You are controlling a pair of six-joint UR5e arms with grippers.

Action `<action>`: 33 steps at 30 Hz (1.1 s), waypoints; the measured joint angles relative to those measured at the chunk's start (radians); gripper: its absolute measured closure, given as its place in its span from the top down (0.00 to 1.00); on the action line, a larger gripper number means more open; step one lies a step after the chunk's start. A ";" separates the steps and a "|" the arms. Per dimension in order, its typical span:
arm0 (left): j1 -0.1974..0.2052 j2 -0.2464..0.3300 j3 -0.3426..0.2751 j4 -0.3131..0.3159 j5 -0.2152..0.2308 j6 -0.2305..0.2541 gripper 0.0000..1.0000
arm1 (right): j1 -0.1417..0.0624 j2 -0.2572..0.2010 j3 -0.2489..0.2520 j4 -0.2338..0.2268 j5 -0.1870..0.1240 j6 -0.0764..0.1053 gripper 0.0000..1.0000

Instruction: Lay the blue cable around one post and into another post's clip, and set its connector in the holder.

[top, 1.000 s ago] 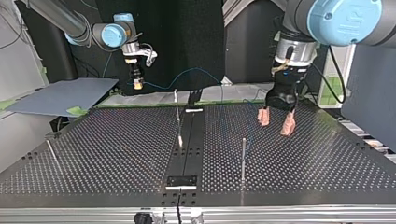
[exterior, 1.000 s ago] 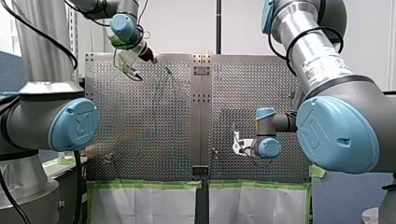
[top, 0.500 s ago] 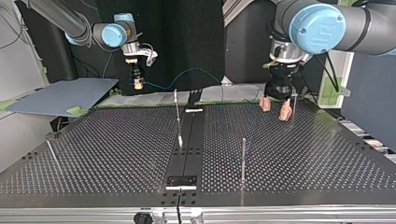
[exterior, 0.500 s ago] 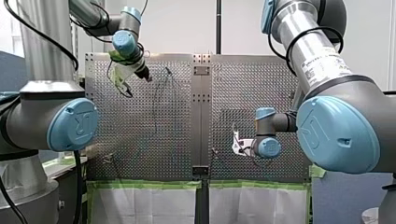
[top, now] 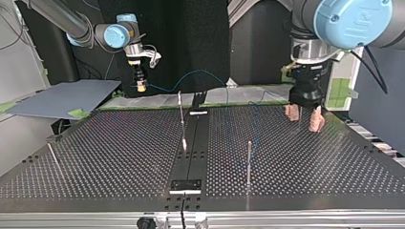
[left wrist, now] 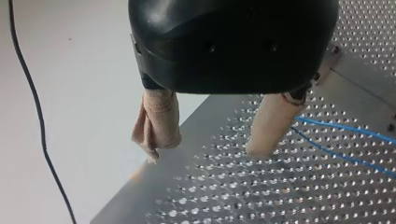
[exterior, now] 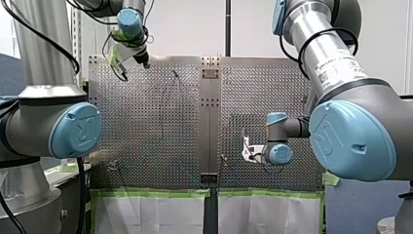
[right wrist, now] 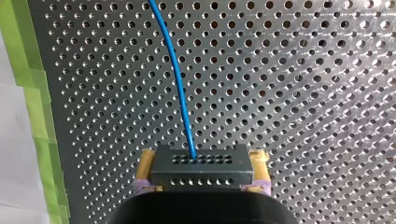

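Observation:
My right gripper (right wrist: 201, 161), with yellow pads, is shut on a grey connector block (right wrist: 201, 172). The blue cable (right wrist: 176, 79) leaves the block and runs ahead over the perforated plate. In the top view this gripper (top: 140, 86) hangs above the table's far edge, and the cable (top: 191, 76) arcs from it toward the view's right. My left gripper (top: 303, 119) stands open and empty over the table's far right part there, beige pads apart. Its wrist view shows the gripper (left wrist: 205, 151) near the plate's edge, with blue cable strands (left wrist: 345, 129) lying beside it.
Thin metal posts stand on the table: one near the middle (top: 180, 112), one nearer the front (top: 249, 160), one at the top view's left (top: 52, 155). A black holder (top: 186, 184) sits on the centre strip. A grey board (top: 62, 98) lies beyond the far left corner. Green tape (right wrist: 32, 93) lines the plate's edge.
My left arm has swung its open gripper toward the top view's right, near the table's side edge. My right arm has held still with the connector.

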State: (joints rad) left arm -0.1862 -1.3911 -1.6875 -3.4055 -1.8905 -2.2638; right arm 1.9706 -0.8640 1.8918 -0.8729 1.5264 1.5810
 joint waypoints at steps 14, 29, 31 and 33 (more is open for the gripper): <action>-0.033 -0.050 0.123 -0.123 0.003 0.123 1.00 | 0.000 0.000 -0.001 -0.002 0.000 0.005 0.01; -0.045 -0.101 0.267 -0.268 0.051 0.267 1.00 | -0.004 0.000 -0.001 -0.003 0.000 0.006 0.01; -0.045 -0.102 0.286 -0.283 0.050 0.286 1.00 | -0.004 0.000 -0.001 -0.004 0.000 0.007 0.01; -0.045 -0.102 0.309 -0.291 0.050 0.309 1.00 | -0.004 0.000 -0.001 -0.004 0.000 0.007 0.01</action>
State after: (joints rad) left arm -0.2312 -1.4933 -1.3780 -3.6969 -1.8409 -1.9544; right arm 1.9662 -0.8639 1.8909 -0.8773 1.5264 1.5879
